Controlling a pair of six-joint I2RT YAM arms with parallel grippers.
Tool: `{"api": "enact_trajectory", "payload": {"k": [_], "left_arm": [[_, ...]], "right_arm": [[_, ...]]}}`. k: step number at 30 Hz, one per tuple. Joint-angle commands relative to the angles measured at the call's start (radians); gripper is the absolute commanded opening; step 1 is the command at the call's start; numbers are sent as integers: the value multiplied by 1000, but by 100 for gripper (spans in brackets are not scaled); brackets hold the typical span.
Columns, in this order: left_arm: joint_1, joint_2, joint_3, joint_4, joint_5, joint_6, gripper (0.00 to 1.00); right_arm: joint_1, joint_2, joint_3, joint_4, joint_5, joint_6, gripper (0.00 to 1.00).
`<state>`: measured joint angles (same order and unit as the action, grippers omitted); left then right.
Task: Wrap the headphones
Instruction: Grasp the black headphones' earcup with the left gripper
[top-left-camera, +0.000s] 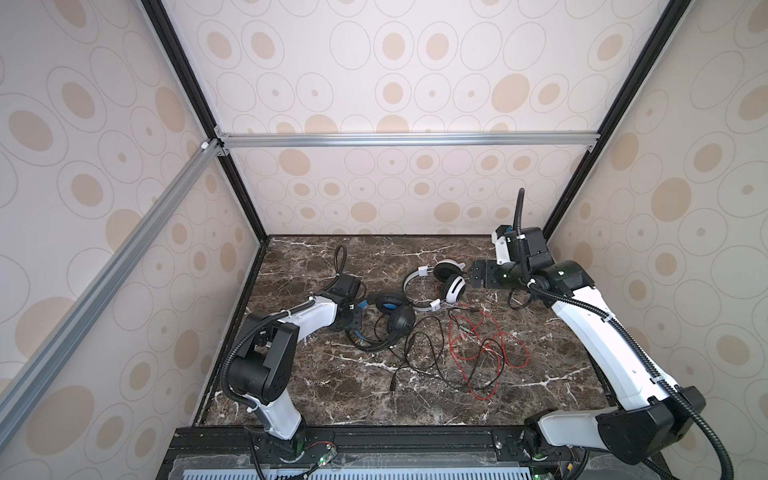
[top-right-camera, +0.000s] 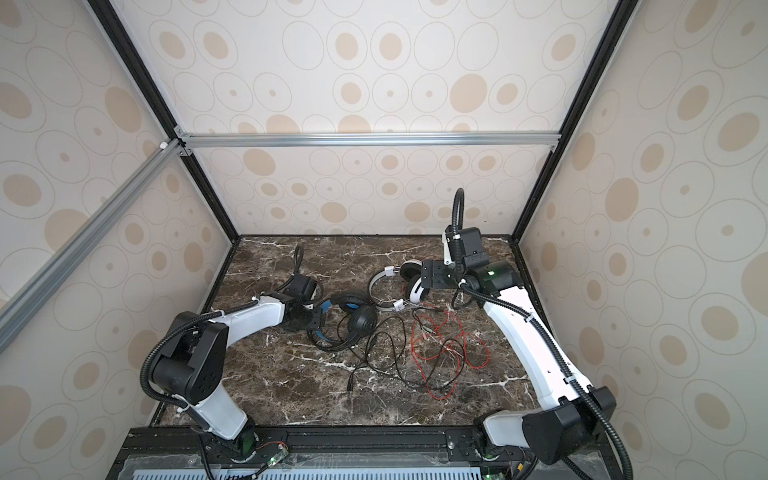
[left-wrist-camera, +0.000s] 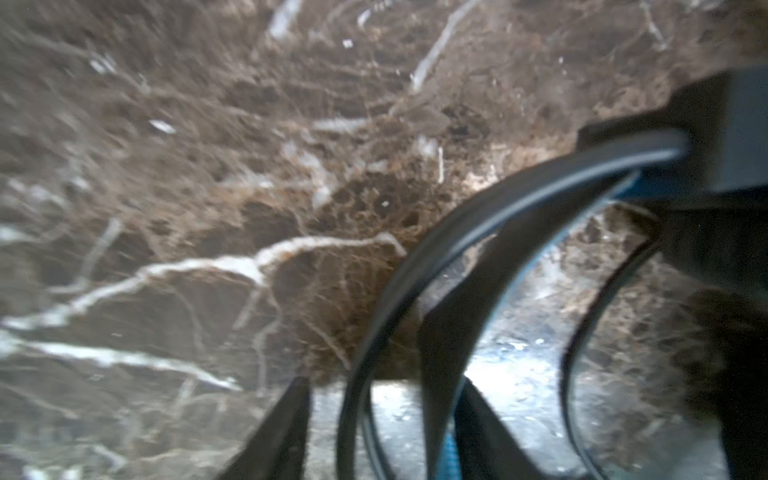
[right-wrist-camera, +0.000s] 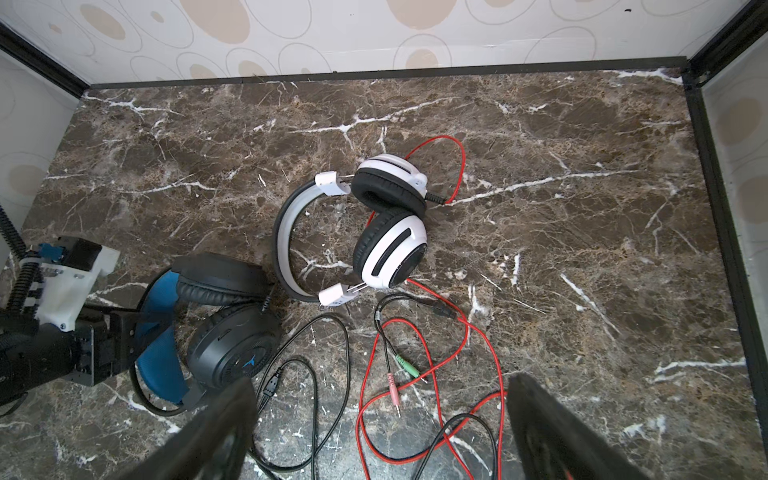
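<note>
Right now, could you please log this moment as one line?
left gripper open at black headset headband; right gripper open, empty, near white headset; red cord, black cord unwrapped

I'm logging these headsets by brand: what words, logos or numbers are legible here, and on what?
No word or number is readable in any view.
black headset, outer ear cup: a small blue emblem, a sign without letters.
white headset: no marking legible.
</note>
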<state>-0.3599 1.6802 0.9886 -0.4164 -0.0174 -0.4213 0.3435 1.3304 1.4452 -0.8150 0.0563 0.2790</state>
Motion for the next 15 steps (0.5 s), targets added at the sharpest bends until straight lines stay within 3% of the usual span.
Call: {"api": "enact_trajectory", "payload": {"k": [1, 6, 8, 11, 13, 15], "left_arm": [[1, -75, 25, -81, -47, -92, 67], [-19, -187, -6, -128, -70, -149, 74], [-74, -235, 10, -127, -87, -85, 74], [-188, -312, -24, -42, -5, 63, 74], [-207, -325, -75, -29, 53, 92, 74], [-210, -331, -126, -37, 41, 81, 72]], "right_arm": [[11, -4, -8, -13, 8, 5, 97], [10, 7, -22, 5, -5, 14, 97], [11, 12, -26, 8, -10, 15, 97], [13, 22, -38, 18, -17, 14, 97], [12, 31, -39, 20, -22, 14, 97], [12, 39, -33, 22, -26, 17, 96]]}}
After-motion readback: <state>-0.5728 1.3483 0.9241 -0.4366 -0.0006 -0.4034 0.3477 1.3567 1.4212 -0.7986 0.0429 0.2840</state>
